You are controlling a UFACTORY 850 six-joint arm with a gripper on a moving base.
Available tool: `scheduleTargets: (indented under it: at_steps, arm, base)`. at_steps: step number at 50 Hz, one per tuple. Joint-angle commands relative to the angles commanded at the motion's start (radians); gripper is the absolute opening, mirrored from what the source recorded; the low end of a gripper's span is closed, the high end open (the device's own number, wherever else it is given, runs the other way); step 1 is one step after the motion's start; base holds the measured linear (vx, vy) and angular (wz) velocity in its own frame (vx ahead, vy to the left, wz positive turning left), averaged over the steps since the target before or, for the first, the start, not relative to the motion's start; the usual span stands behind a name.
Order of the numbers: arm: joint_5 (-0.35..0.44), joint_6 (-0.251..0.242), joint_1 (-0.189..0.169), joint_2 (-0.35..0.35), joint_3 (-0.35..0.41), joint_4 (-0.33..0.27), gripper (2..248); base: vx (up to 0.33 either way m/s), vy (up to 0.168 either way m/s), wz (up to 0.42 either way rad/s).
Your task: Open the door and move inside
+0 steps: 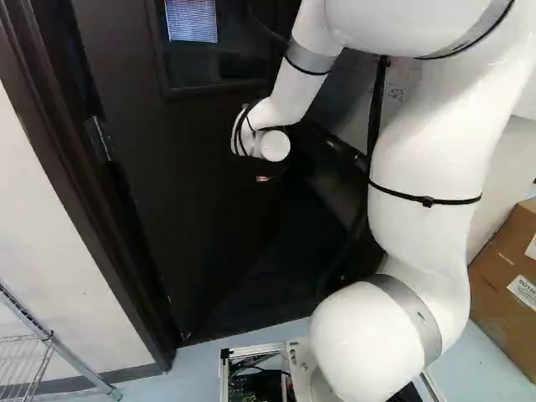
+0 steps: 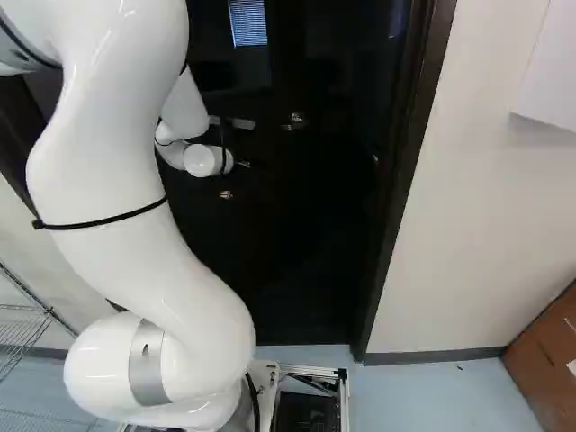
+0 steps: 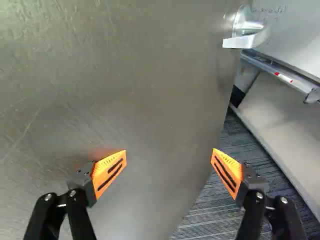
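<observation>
My gripper (image 1: 264, 177) is mostly dark against the dark door (image 1: 184, 184) in the left base view. The door stands ajar, swung away from its frame (image 1: 109, 226). In the wrist view the gripper (image 3: 169, 156) is open, with nothing held between its orange-tipped fingers. One finger lies over the door's face (image 3: 125, 90), the other by its free edge, partly over the carpet beyond. The silver door handle (image 3: 246, 34) is ahead of the gripper, near that edge. Whether a fingertip touches the door, I cannot tell.
Past the door's edge are dark striped carpet (image 3: 220, 185) and a pale board with a metal rail (image 3: 280, 72). A wire shelf (image 1: 33, 360) stands left of the doorway, cardboard boxes (image 1: 509, 280) to the right. A pale wall (image 2: 477, 225) flanks the right door jamb (image 2: 400, 198).
</observation>
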Motion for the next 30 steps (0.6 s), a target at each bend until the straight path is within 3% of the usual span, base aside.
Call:
scheduleTargets:
  at_steps: [30]
  arm:
    - [0.0,0.0,0.04,-0.045,-0.052,0.0,247]
  base:
    - [0.0,0.0,0.0]
